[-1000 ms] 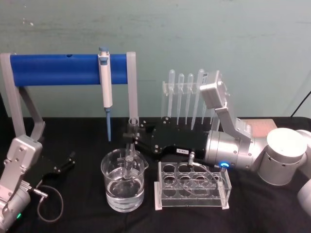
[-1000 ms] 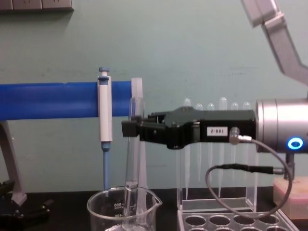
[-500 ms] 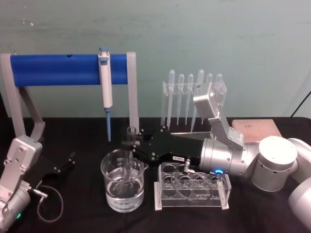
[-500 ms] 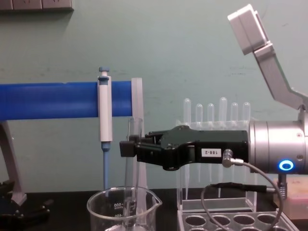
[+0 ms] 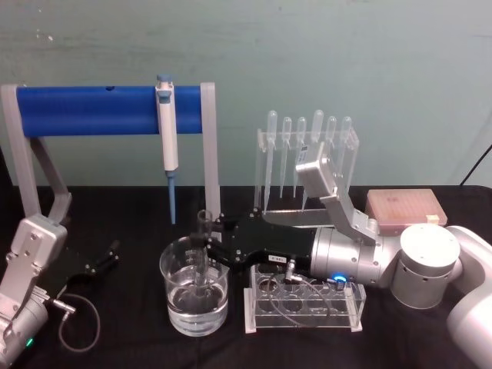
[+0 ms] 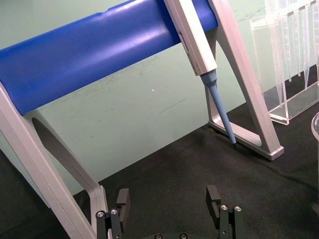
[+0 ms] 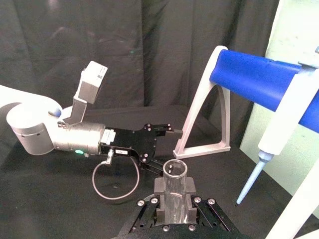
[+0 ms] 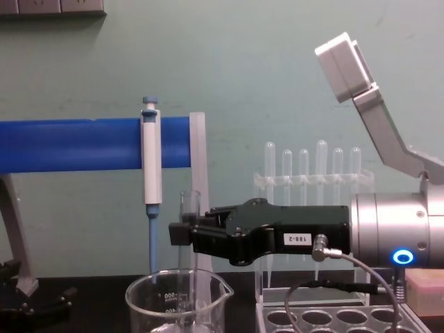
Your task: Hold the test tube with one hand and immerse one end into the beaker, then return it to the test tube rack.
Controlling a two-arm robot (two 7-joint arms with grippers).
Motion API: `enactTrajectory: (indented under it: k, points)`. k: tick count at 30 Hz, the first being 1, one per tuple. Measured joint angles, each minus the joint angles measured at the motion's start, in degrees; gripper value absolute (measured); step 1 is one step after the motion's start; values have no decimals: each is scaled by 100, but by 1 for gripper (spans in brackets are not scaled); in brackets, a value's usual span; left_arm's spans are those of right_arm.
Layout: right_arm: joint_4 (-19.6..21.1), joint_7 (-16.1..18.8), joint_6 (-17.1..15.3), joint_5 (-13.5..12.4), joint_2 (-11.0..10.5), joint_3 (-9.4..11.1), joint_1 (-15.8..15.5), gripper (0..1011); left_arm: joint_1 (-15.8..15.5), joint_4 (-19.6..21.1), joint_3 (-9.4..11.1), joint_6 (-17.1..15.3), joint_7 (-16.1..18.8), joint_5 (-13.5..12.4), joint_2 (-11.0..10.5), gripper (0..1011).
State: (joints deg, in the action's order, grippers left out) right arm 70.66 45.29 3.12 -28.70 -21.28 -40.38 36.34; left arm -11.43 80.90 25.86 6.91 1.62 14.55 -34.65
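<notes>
Right end effector [image 5: 206, 244]: pinching test tube [image 5: 204, 221] near its rim.
Test tube: upright, lower end inside beaker [image 5: 175, 288] directly beneath.
Left end effector [image 6: 167, 196]: spread, parked well apart.

Room light: we see even, fairly bright light across the green wall [image 5: 307, 46].
Table: the black cloth [image 5: 123, 211] swallows light; we cannot make out shadows on it.
Glare: soft sheen runs along the blue bar [image 6: 99, 55]; small glints mark the beaker [image 5: 181, 296].
Glow: the ring light [image 8: 402, 257] shines blue.
Backdrop: dark drapes [image 7: 99, 50] stay dim.
</notes>
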Motion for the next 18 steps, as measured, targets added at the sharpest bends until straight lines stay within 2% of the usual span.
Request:
enactTrajectory:
  k: [18]
  points:
    - [-165,-3,65,190,136,5,-31,224,0,0,0,0,0,0,0,1000]
